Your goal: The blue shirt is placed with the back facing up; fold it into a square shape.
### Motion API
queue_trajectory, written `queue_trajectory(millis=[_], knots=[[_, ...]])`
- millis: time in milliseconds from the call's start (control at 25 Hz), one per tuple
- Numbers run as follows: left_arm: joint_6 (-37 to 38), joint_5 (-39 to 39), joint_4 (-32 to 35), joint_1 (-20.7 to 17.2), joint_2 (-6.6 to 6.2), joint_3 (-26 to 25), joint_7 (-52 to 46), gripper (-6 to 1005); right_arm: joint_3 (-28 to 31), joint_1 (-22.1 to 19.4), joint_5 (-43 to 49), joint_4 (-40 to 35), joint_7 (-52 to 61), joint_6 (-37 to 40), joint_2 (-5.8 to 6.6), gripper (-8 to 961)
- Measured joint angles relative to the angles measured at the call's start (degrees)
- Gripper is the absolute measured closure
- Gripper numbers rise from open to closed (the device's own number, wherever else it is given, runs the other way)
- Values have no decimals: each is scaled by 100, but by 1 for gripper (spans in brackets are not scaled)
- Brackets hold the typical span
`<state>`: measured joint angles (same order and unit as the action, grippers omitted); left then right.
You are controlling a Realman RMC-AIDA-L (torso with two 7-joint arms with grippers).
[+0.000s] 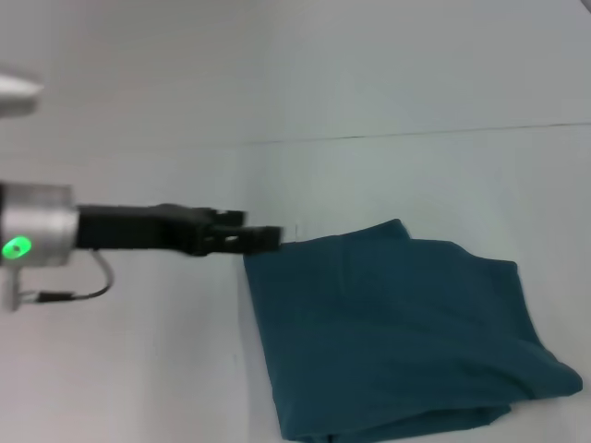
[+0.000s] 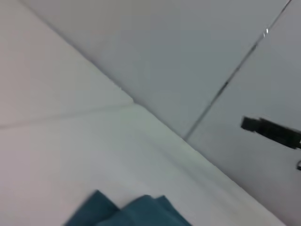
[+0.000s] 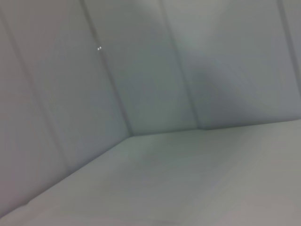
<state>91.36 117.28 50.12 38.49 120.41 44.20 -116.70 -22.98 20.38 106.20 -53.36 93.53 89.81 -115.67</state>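
The blue shirt (image 1: pixel 397 337) lies folded into a rough rectangle on the white table (image 1: pixel 138 369), right of centre and toward the near edge, no print or label readable on it. The left gripper (image 1: pixel 263 237) reaches in from the left, hovering just at the shirt's far-left corner; its fingers are spread. The left wrist view catches a teal corner (image 2: pixel 127 212). The right gripper is in sight only at the right edge of the left wrist view.

The folded dark teal-blue knit shirt (image 1: pixel 397 337) is viewed from above by the head camera; its corner (image 2: pixel 129 212) is shared by the left wrist camera. Only the bare white table top and pale walls beyond are faced by the right wrist camera.
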Motion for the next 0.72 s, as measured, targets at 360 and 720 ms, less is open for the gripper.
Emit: queue_trajectory(millis=[360,720], knots=[[1077,49,91,-792,-71,-854,1407,47,-803,92,641,-1160,675,489,-84,944],[1681,186,92,-1049,-106,-1083,1959,48,-979,308,985,-1589,827,1450,-141,759]])
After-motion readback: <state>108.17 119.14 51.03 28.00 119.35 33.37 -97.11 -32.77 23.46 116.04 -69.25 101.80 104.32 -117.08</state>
